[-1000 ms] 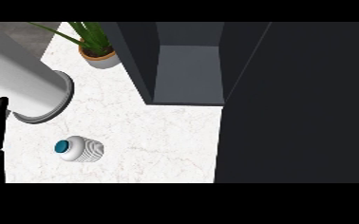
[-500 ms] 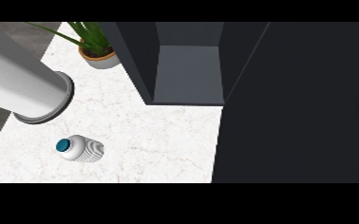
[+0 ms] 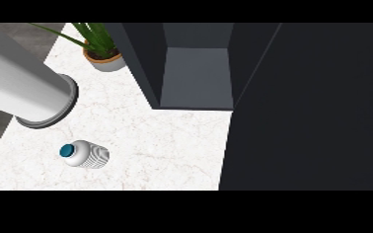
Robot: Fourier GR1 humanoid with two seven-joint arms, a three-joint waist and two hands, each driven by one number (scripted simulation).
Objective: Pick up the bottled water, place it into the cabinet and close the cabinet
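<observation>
Bottle (image 3: 85, 155) upright on counter (image 3: 167, 143), cabinet (image 3: 197, 74) open.

I see a white marbled bench (image 3: 167, 138) carrying a bottle (image 3: 85, 155) near its front left, a potted plant (image 3: 102, 54) at the back, and an open cabinet (image 3: 195, 74).

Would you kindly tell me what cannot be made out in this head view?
- Both hands: out of view; only a grey cylinder stands at the left edge.
- Cabinet top: cut off by the upper edge.
- Cabinet door: runs past the right edge.
- Bottled water: seen from above, so its height is hidden.
</observation>
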